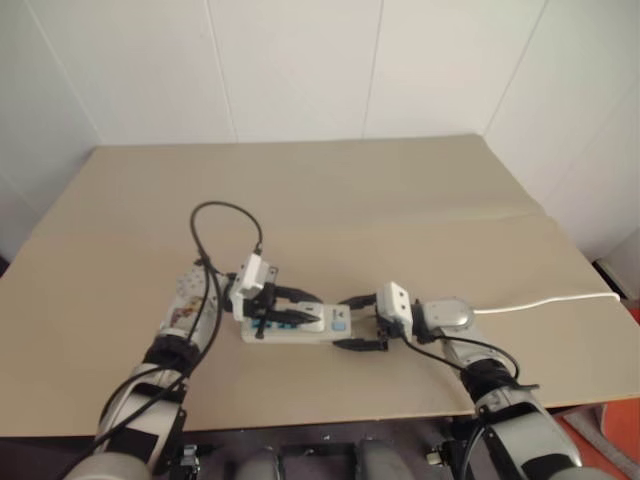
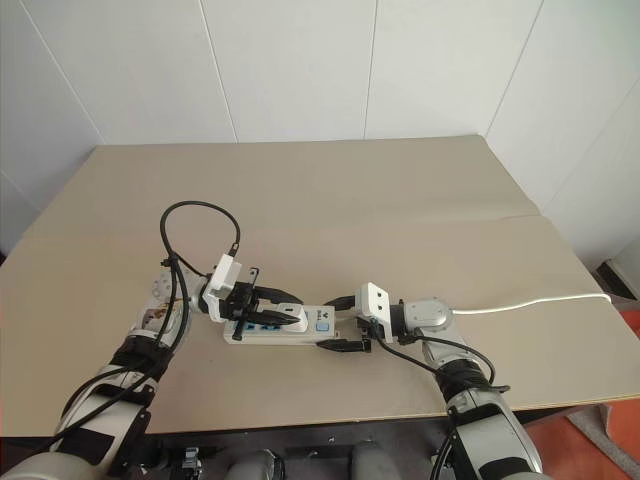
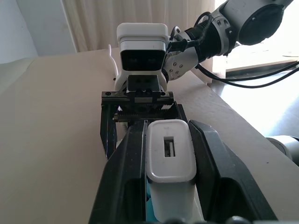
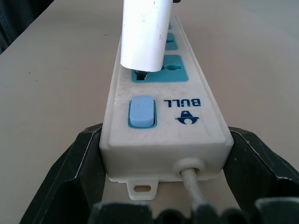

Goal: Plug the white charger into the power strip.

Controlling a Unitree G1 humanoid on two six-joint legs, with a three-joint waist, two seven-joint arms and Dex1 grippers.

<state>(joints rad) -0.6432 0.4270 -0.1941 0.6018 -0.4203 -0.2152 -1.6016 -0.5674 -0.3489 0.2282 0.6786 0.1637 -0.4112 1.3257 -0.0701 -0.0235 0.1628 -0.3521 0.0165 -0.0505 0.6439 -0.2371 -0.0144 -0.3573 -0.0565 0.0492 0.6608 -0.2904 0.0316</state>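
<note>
Nearest the table's (image 1: 330, 190) front edge, the power strip (image 1: 300, 327) was seen lying flat. From the left, the white charger (image 3: 171, 168) was pinched between the left gripper's (image 1: 283, 306) fingers, its prongs partly entered in the socket beside the switch. Rightward, the strip's cord end was clamped by the right gripper (image 1: 362, 322). Tilted pressure was judged likely to jam or bend the prongs.

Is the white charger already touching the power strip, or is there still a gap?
Touching. In the right wrist view, the white charger has its dark prongs going into the blue socket of the power strip, while its body stands slightly above the socket face.
</note>
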